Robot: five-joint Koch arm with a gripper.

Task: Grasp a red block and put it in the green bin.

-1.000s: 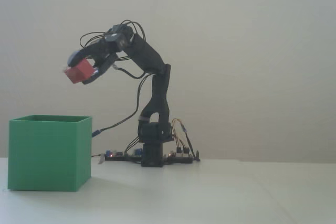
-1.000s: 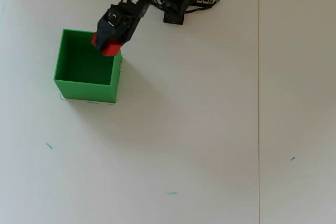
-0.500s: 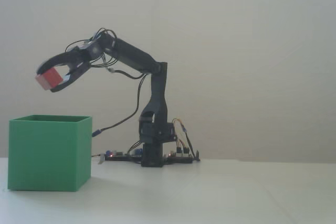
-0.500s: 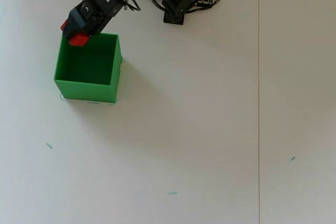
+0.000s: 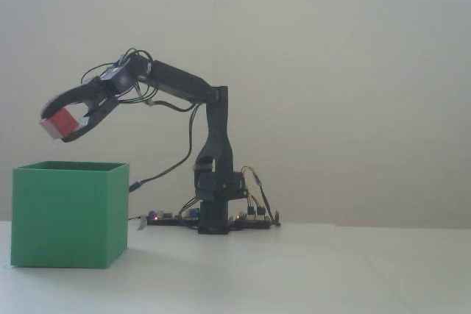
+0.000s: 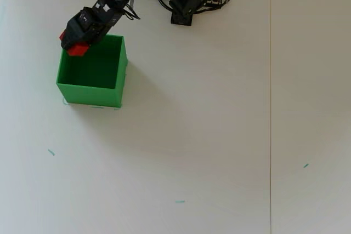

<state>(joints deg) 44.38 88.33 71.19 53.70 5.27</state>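
The red block (image 5: 59,123) (image 6: 76,50) is held in the air between the black jaws of my gripper (image 5: 58,124) (image 6: 72,46), which is shut on it. In the fixed view it hangs a short way above the open top of the green bin (image 5: 68,215), over the bin's left half. From the overhead view the block sits over the far left corner of the green bin (image 6: 90,92), partly overlapping its rim. The bin's inside looks empty from above.
The arm's base (image 5: 217,211) (image 6: 184,12) with its circuit boards and wires stands at the table's far edge, right of the bin. A seam (image 6: 270,108) runs down the table on the right in the overhead view.
The arm has stretched out to the left with the block, from over the bin's right side to over its far left corner, and has dropped slightly in the last half second.
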